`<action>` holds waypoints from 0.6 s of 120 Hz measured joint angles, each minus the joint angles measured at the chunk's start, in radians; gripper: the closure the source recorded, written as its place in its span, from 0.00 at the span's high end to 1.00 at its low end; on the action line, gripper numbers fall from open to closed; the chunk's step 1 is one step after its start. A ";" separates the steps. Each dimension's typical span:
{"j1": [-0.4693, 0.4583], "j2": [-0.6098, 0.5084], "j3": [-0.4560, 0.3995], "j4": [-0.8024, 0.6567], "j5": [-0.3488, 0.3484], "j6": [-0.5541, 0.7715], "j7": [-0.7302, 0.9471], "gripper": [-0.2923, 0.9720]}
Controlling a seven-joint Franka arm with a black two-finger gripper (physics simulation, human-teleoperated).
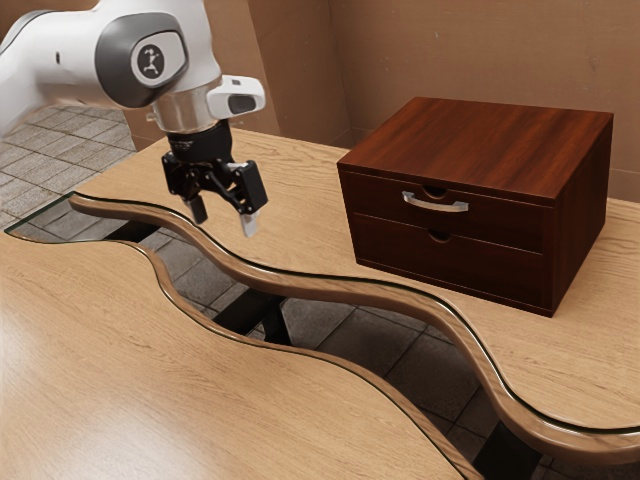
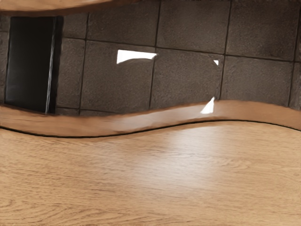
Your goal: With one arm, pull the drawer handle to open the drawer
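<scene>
**Gripper open, empty, well short of handle**

We see gripper (image 1: 224,218) w/ fingers spread wide, nothing between them, touching nothing. It hangs above the wavy glass strip (image 1: 210,285) in the table (image 1: 120,380), at the exterior view's left. Wrist view: wood edge of the table (image 2: 150,179) just under the hand, floor tiles (image 2: 188,75) beyond.

Cabinet (image 1: 480,150) sits on the table at the exterior view's right, well apart from gripper. Top drawer (image 1: 500,222) carries the metal handle (image 1: 435,203); front looks flush w/ the lower drawer (image 1: 450,255), i.e. shut. Handle faces toward gripper side.
</scene>
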 joint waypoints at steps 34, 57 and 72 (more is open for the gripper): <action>-0.005 -0.143 -0.051 0.056 -0.032 0.030 0.061 0.77; -0.099 -0.074 -0.195 0.059 -0.084 0.096 0.394 0.77; -0.085 -0.017 -0.208 0.059 -0.084 0.120 0.584 0.77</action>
